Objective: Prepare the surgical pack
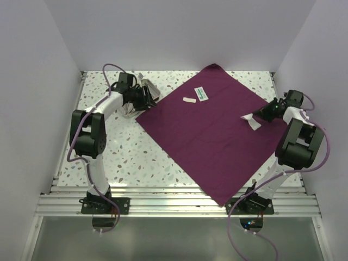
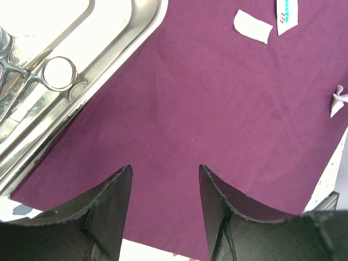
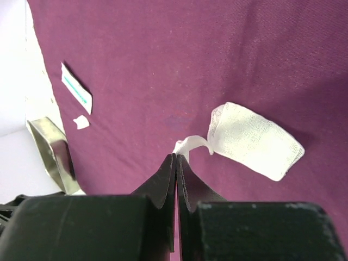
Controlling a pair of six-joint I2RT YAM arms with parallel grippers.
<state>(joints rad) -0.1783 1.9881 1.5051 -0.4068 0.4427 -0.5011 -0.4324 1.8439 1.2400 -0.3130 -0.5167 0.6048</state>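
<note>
Plum cloth (image 1: 212,130): matte weave, square, lying as a diamond on the speckled tabletop (image 1: 125,152). Steel tray (image 2: 109,49): shallow, mirror-bright, its rounded rim overlapping the cloth's left corner; ring-handled forceps (image 2: 58,73) lie inside. Left hand (image 2: 165,168) hovers over the cloth, fingers wide apart, holding nothing. Right hand (image 3: 175,157): fingers pressed together, pinching a twisted white strip beside the gauze pad (image 3: 255,140). Flat teal-striped packet (image 1: 202,93) sits near the far corner.

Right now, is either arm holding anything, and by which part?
The right gripper has its jaws shut on a twisted white strip beside the gauze pad. The left gripper, jaws open above the purple cloth, holds nothing.
</note>
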